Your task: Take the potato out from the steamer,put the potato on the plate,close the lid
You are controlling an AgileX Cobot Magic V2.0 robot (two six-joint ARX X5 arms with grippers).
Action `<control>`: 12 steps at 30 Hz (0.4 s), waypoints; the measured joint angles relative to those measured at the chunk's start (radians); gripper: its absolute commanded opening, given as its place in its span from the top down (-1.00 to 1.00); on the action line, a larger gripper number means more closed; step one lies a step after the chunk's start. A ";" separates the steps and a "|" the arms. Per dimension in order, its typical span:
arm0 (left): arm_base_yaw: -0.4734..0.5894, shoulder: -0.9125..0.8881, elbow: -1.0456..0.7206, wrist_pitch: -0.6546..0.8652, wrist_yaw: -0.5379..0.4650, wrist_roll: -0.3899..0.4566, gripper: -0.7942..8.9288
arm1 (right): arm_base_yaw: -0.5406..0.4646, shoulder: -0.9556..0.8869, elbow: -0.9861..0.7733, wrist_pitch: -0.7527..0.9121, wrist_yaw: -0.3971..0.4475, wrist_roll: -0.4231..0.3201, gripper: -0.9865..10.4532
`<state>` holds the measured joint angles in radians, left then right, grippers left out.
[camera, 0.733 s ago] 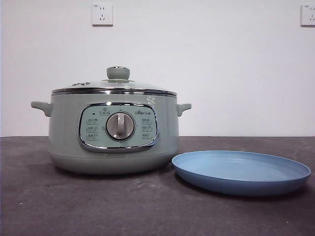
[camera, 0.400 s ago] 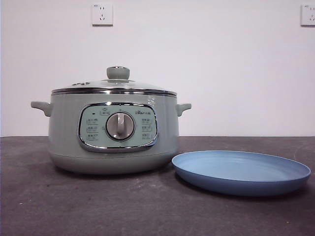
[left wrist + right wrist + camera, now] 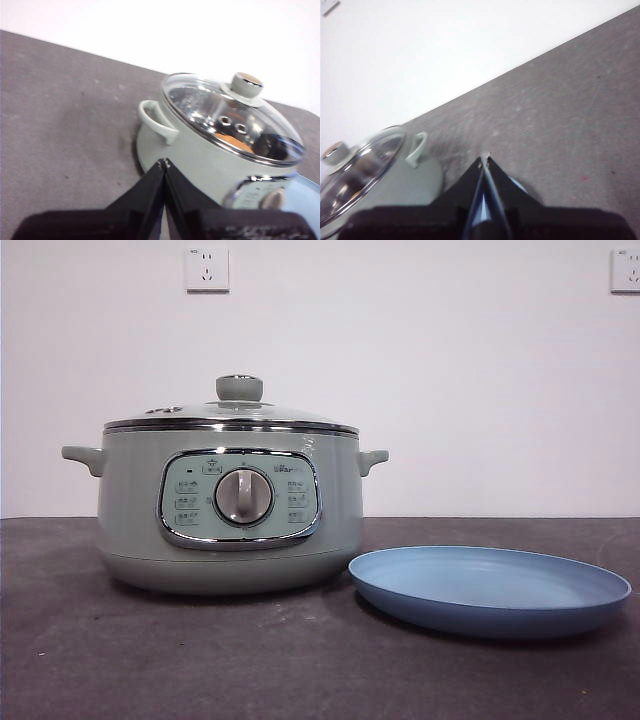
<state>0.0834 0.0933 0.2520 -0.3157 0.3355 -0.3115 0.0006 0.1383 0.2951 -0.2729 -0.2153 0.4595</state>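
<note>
Steamer point(image 3: 230, 508) sits left of centre on the dark table point(image 3: 200, 660), control panel and silver dial point(image 3: 243, 497) facing the front camera. Lid point(image 3: 232, 418) is on, seated flat on the rim, green knob point(image 3: 240, 388) up top. Potato point(image 3: 234, 142) is inside the steamer, only an orange patch showing through the glass in the left wrist view, lying on a perforated tray; not visible from the front. Plate point(image 3: 490, 590) is on the table just right of the steamer, near edge close to the pot's base, touching or not I can't tell; bare blue surface. Left gripper point(image 3: 164, 163) hovers above the table off the steamer's left-handle point(image 3: 156, 120) side, jaws pressed together, holding nothing. Right gripper point(image 3: 484, 159) hangs over the table on the steamer's other side, above the plate point(image 3: 517, 185), a sliver of blue showing beside the jaws; tips pressed together, nothing between them. Neither arm shows in the front view. Two wall sockets point(image 3: 207, 269) on the white wall behind.
</note>
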 measured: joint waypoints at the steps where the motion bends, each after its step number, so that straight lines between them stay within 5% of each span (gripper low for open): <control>1: 0.000 0.034 0.029 -0.013 0.021 0.004 0.85 | 0.000 0.032 0.038 -0.023 -0.022 -0.013 0.85; 12: 0.000 0.401 0.370 -0.198 0.305 0.172 0.85 | 0.000 0.435 0.500 -0.400 -0.325 -0.304 0.85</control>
<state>0.0834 0.4942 0.6216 -0.5133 0.6403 -0.1394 0.0010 0.5728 0.7952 -0.6731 -0.5400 0.1551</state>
